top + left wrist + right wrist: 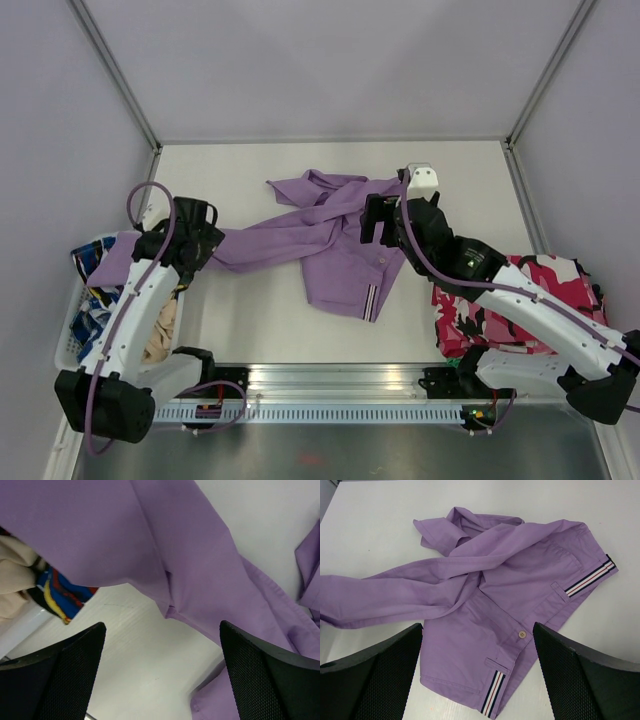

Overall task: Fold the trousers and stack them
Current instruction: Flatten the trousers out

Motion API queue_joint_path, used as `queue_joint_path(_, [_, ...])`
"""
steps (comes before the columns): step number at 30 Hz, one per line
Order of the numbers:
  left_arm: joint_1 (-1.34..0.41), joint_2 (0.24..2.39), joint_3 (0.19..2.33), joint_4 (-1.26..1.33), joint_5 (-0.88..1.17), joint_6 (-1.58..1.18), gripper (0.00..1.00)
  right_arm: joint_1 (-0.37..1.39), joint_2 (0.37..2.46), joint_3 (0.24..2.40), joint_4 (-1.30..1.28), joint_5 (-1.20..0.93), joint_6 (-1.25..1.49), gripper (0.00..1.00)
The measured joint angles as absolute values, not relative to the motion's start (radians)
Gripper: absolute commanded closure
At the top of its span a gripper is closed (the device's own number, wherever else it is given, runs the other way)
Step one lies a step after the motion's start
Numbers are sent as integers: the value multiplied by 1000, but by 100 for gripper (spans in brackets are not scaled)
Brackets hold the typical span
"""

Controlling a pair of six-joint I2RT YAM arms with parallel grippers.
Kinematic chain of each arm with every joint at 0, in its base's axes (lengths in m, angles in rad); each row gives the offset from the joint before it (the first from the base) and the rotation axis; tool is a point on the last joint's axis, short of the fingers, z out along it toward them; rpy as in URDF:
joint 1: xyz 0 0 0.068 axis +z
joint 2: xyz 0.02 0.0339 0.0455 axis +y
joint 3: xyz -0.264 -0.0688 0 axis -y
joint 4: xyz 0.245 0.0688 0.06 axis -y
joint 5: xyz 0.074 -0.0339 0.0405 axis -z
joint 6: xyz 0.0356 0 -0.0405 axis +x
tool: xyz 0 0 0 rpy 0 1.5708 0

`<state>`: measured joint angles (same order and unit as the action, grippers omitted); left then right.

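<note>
A crumpled pair of lilac trousers (335,245) lies mid-way across a white surface (250,330). The waistband faces the near right, one leg is bunched at the back, and the other trails left onto a basket (65,330) of clothes. The left claw (161,627) hovers by that trailing leg, fingers spread wide, holding nothing. The right claw (477,627) hangs above the seat, also wide apart and empty. The cloth looks thin, light and limp, likely to sag and slide. The firmer striped waistband (517,642) and the leg hems seem the surest places to pinch
</note>
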<state>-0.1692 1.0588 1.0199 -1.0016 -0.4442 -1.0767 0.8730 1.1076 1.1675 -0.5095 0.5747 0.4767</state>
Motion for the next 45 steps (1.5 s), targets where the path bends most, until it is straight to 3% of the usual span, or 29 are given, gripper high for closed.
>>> queue_joint_path(5, [-168,1163,1052,-935,-360,-1083,0,858,1126,1168,-508,575,473,2])
queue_joint_path(18, [-168,1608,1320,-849,-311,-1220,0,600,1209,1134,-502,395,532,2])
queue_joint_path(22, [-167,1702,1322,-849,-312,-1238,6,528,1208,1118,-487,368,540,2])
queue_joint_path(30, [-167,1766,1269,-762,-334,-1209,8,323,1228,987,-472,270,563,2])
queue_joint_path(31, [-167,1769,1262,-748,-336,-1204,10,312,1232,979,-467,265,565,2])
queue_joint_path(32, [-167,1771,1256,-735,-337,-1201,20,303,1237,971,-459,261,567,2])
queue_joint_path(34, [-167,1776,1247,-710,-336,-1192,30,287,1259,960,-434,258,575,2])
queue_joint_path(36, [-167,1783,1245,-692,-336,-1187,51,265,1300,947,-399,254,589,2])
queue_joint_path(37, [-167,1787,1244,-684,-338,-1182,74,257,1318,942,-387,254,595,2])
queue_joint_path(39, [-165,1795,1243,-670,-339,-1175,97,244,1362,924,-356,255,614,2])
queue_joint_path(45, [-154,1803,1235,-646,-339,-1152,98,235,1433,896,-301,271,645,2])
